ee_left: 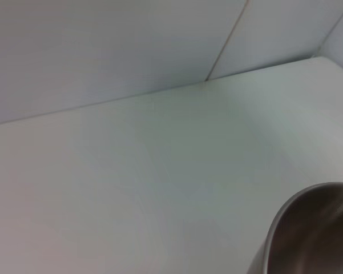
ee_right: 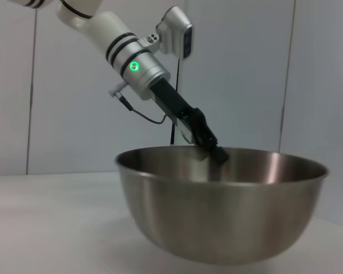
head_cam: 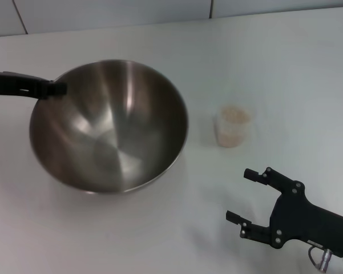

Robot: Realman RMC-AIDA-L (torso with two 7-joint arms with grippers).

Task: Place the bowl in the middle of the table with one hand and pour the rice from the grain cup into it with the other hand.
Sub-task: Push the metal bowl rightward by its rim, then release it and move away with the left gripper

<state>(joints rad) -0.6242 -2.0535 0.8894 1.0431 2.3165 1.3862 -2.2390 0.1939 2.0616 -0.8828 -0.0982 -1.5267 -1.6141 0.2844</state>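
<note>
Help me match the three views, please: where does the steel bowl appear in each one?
Head view: the bowl fills the left-centre, the left gripper at its far-left rim.
Left wrist view: only a curved rim section in the lower right corner.
Right wrist view: bowl fills the lower centre.
Shared landmark: the white table.

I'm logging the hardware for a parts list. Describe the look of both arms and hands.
The left arm is white with black bands, a silver wrist with a green light, a thin black cable and a white box on top. The left hand is slim and black. The right hand is black, with two open-frame fingers and silver bolts.
</note>
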